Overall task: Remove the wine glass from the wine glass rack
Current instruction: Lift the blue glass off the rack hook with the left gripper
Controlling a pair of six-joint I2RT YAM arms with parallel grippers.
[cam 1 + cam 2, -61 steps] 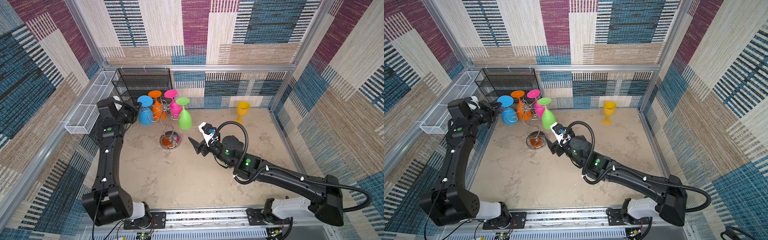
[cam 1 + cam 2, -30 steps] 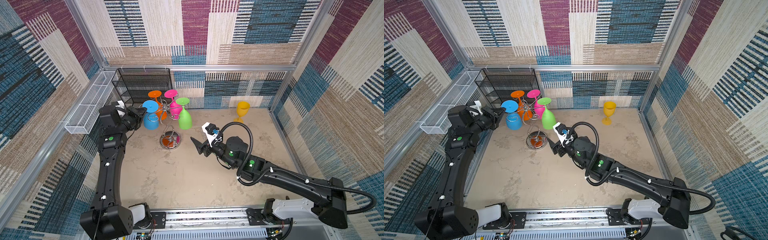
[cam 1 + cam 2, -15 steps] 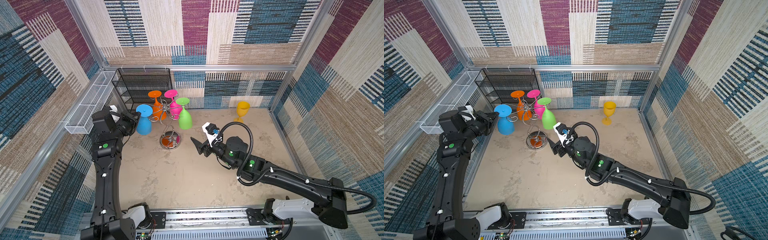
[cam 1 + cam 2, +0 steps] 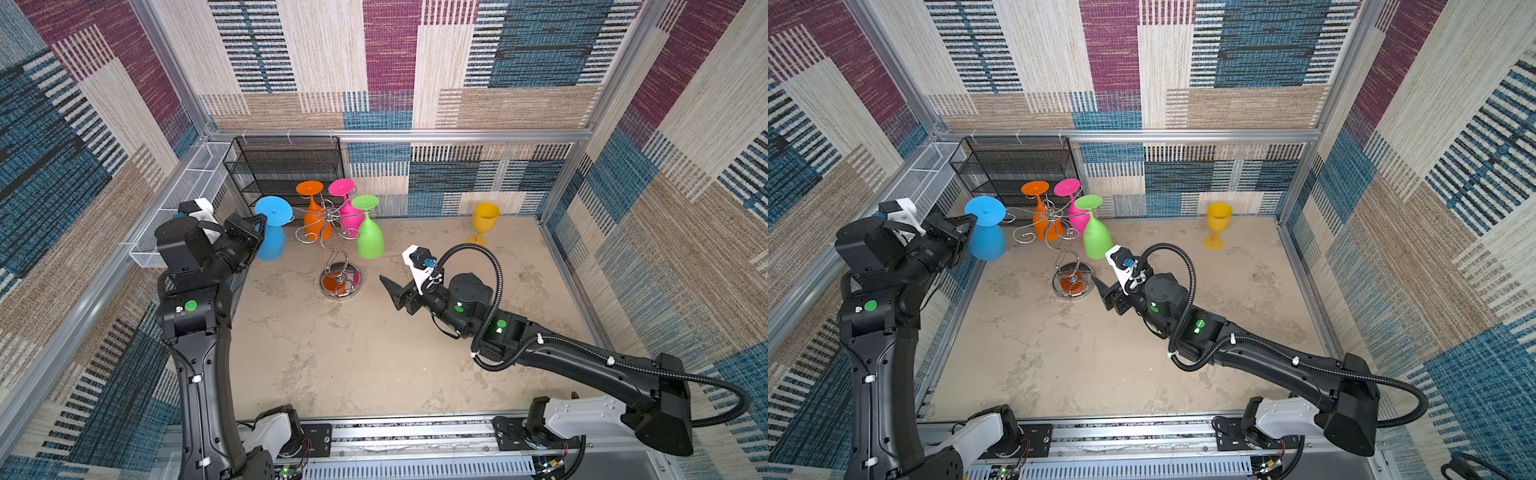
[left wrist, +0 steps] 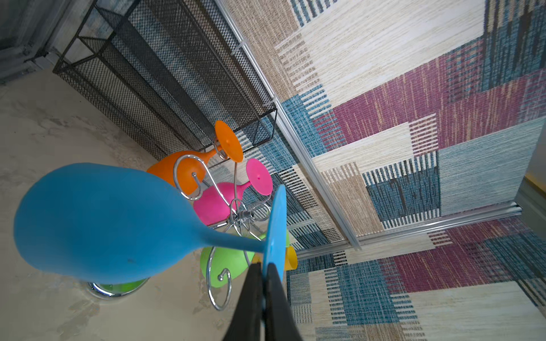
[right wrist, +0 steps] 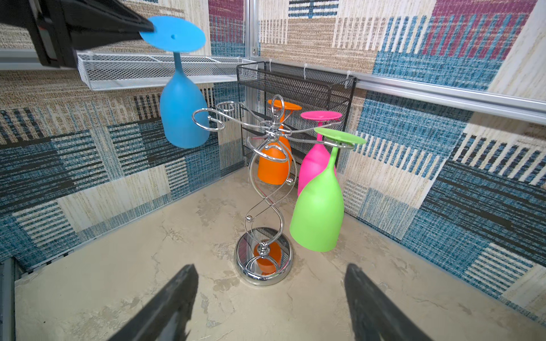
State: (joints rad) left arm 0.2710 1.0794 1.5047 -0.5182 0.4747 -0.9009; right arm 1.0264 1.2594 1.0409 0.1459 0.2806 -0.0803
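— Blue wine glass (image 4: 270,239): where are we holding it?
— We are pinching its foot in our left gripper (image 4: 261,219), jaws closed, glass hanging upside down just beside the wine glass rack (image 4: 341,286). Our right gripper (image 6: 270,268) is hovering wide open, holding nothing.

- The floor (image 4: 374,353) is bare across the middle and lower part of both top views, a wide lane between the two arms.
- The wine glass rack (image 4: 351,282) stands left of centre. Its scroll arms spread out at the top. The orange glass (image 4: 312,222), pink glass (image 4: 351,212) and green glass (image 4: 370,241) hang on its far and right sides and block those approaches.
- The black mesh shelf unit (image 4: 291,166) stands just behind the rack, leaving only a tight gap.
- The white mesh basket (image 4: 183,195) lines the left wall.
- The blue wine glass (image 4: 270,241), pinched by its foot in the left gripper (image 4: 259,220), fills the space left of the rack, just beside an empty scroll arm.
- The right gripper (image 4: 390,291), jaws spread wide, faces the rack base across bare floor.
- The yellow glass (image 4: 484,220) stands alone at upper right.
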